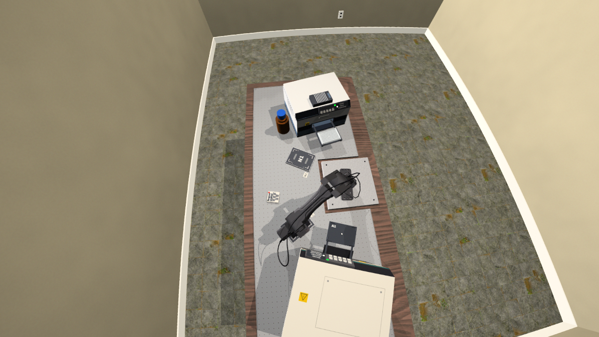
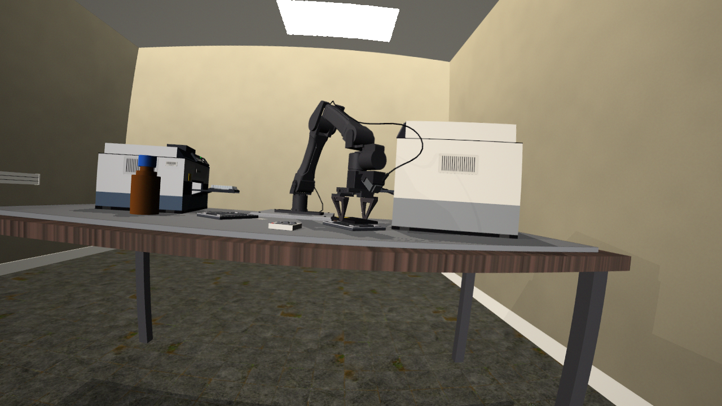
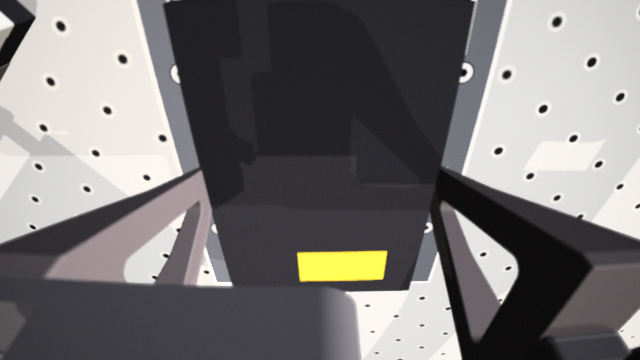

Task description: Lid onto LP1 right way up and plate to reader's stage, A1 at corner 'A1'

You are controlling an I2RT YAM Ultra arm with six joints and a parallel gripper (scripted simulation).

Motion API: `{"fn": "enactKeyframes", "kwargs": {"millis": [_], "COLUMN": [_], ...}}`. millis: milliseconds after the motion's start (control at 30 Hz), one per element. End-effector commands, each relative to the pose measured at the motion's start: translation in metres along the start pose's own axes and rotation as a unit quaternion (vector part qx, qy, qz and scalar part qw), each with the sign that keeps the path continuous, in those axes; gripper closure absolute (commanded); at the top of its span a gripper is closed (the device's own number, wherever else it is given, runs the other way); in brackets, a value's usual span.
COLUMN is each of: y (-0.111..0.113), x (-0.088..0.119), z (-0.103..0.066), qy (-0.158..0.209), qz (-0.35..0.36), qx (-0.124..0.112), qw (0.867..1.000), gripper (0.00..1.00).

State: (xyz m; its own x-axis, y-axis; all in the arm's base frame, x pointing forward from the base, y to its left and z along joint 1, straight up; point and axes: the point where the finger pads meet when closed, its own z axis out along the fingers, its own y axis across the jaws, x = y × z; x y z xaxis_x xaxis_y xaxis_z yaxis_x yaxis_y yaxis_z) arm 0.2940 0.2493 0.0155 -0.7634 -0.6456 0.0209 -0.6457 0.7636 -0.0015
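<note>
Black, the lid (image 2: pixel 357 220) (image 3: pixel 320 125) sits clamped in the gripper (image 2: pixel 355 217) (image 3: pixel 320 179), long axis running up the wrist frame, just over LP1's plate (image 2: pixel 375 228) (image 3: pixel 487 65).

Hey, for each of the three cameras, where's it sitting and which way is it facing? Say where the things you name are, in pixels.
Top: high above the bench, looking steeply down at the dispenser (image 1: pixel 320 90), the reader (image 1: pixel 343 297) and the arm (image 1: pixel 311 205) (image 2: pixel 348 123).
Exterior: low beside the bench's long side, looking across it at the whole arm and both machines.
Wrist: by the gripper (image 2: pixel 355 217) (image 3: pixel 320 179), looking toward the bench past both fingers, with the lid (image 3: pixel 325 125) between them.
Top and exterior share the amber bottle (image 1: pixel 282 124) (image 2: pixel 144 194).
</note>
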Motion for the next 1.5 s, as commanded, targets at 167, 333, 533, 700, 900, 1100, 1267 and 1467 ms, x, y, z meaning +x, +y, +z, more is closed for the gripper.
{"fn": "enactKeyframes", "kwargs": {"millis": [167,333,533,700,900,1100,1267,1467], "y": [0.001,0.001,-0.001,-0.001,-0.002,-0.001,-0.001,-0.001], "x": [-0.007,-0.014,-0.005,-0.006,-0.002,-0.005,-0.004,-0.004], "z": [-0.005,-0.014,-0.009,-0.012,-0.009,-0.007,-0.007,-0.007], "qy": [-0.017,-0.036,-0.024,-0.025,-0.02,-0.017,-0.017,-0.017], "qz": [-0.002,-0.005,-0.004,-0.003,-0.001,0.0,0.0,0.0], "qx": [0.0,0.0,0.0,0.0,0.0,0.0,0.0,0.0], "qw": [1.0,0.999,1.0,1.0,1.0,1.0,1.0,1.0], "gripper": [0.15,0.15,0.15,0.15,0.15,0.15,0.15,0.15]}}
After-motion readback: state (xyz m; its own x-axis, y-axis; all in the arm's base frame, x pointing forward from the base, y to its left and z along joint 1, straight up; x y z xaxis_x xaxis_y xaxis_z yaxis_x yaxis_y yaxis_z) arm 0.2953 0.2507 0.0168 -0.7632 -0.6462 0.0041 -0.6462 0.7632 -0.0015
